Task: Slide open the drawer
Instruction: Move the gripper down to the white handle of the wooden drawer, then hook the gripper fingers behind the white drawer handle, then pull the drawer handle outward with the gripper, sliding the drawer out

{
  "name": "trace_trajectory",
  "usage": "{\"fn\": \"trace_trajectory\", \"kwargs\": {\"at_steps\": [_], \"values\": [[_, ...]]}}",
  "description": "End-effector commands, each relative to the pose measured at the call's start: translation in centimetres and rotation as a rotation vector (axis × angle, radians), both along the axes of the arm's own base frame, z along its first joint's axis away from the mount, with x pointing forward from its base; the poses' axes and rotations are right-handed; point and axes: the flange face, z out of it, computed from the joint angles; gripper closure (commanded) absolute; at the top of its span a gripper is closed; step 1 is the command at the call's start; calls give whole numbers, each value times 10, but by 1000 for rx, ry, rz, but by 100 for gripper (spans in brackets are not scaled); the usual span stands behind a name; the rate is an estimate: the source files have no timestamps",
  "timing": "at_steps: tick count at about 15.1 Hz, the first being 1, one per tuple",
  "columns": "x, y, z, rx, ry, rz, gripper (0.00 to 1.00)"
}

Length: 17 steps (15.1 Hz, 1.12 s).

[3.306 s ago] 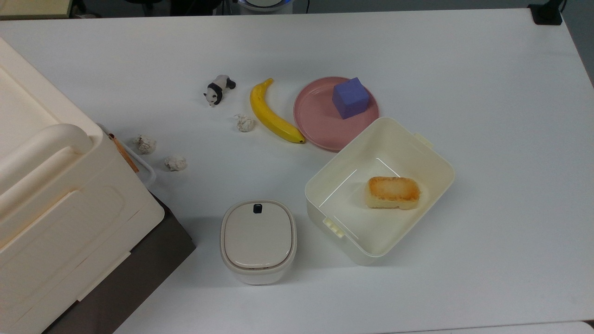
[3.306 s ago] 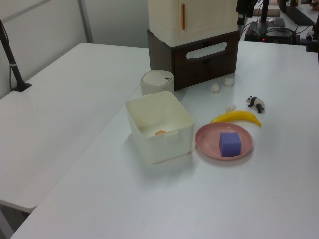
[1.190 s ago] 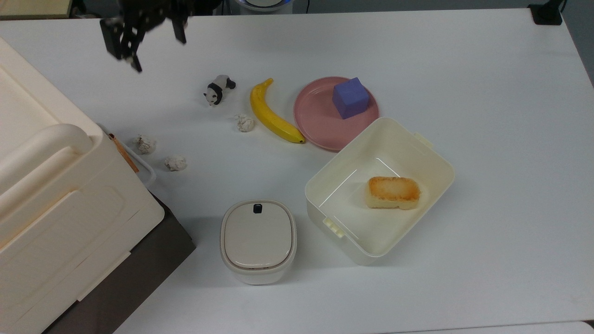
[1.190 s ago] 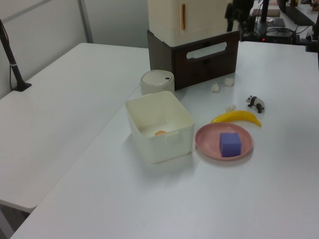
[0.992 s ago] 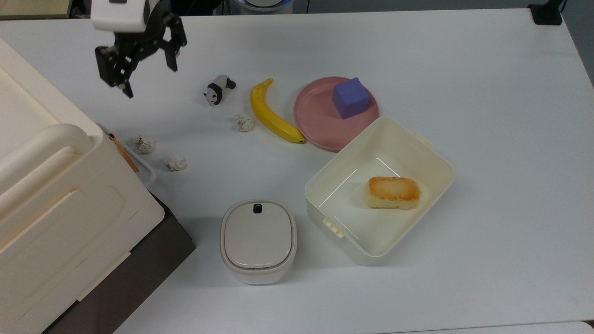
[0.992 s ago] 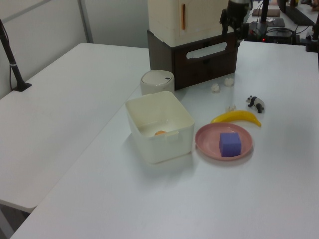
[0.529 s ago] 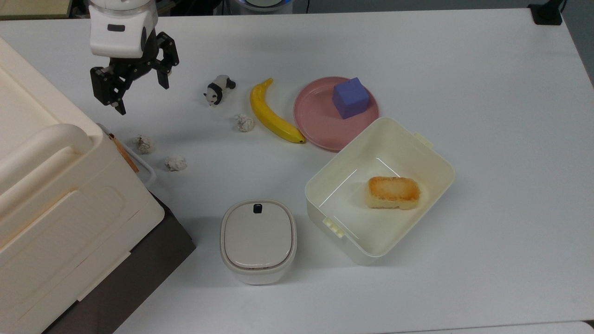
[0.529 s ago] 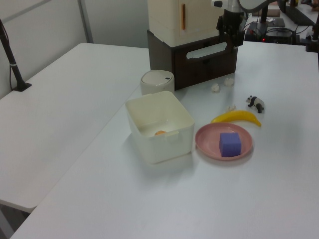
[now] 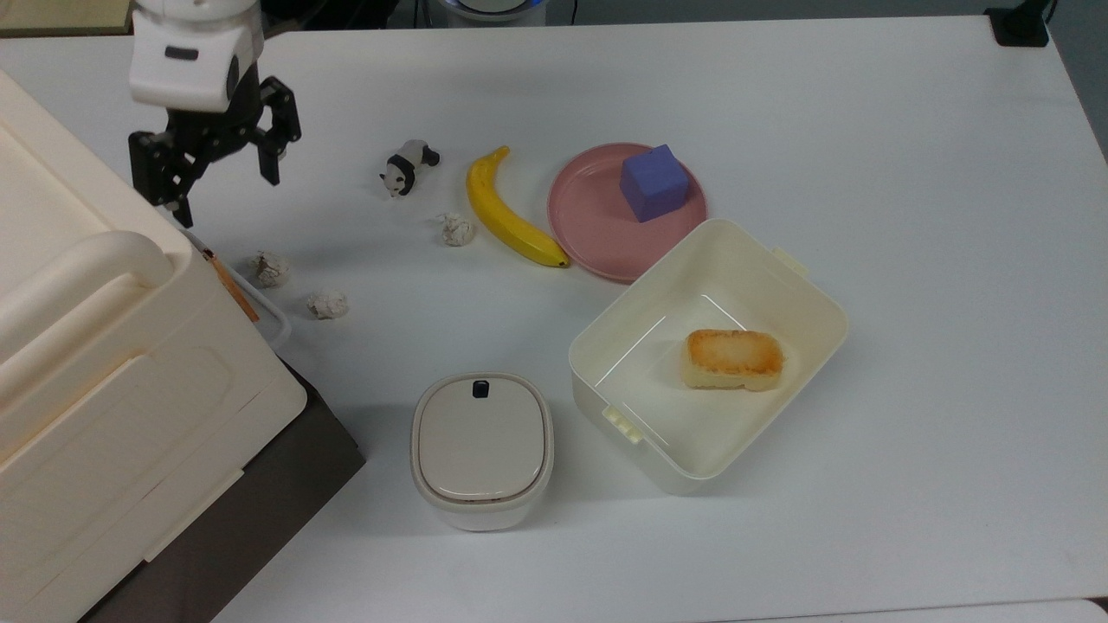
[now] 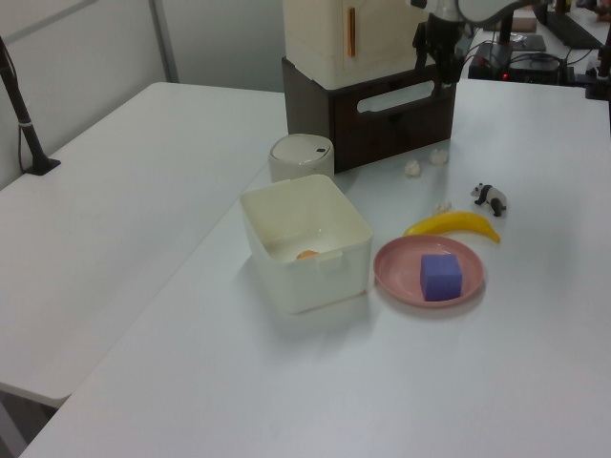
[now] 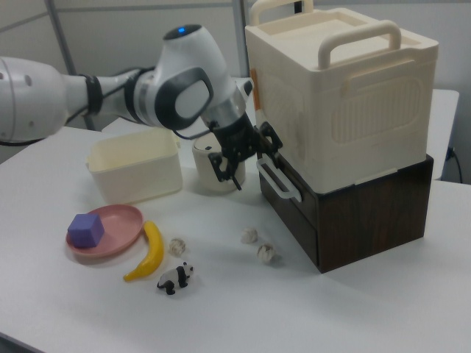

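Drawer (image 11: 294,202) looks shut, and the wide-open, empty gripper (image 11: 243,158) beside its white handle (image 11: 278,182) might bump the cream box (image 11: 346,95) going in.

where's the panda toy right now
In the top view the panda toy stands on the white table, just left of the banana, right of the gripper.

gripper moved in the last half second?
Yes. In the top view the gripper shifted toward the top view's left, away from the panda figurine, closer to the drawer's white handle.
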Motion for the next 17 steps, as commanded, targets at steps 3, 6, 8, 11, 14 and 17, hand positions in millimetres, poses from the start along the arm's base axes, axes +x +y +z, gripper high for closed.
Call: {"fn": "trace_trajectory", "kwargs": {"at_steps": [3, 6, 8, 11, 14, 17], "values": [[15, -12, -34, -36, 4, -1, 0], [18, -11, -46, -34, 23, -1, 0], [17, -12, -47, -31, 25, -6, 0], [18, -10, -51, -26, 29, -7, 0], [18, -2, -56, -18, 49, 2, 0], [18, 1, -63, -10, 73, 0, 0]]}}
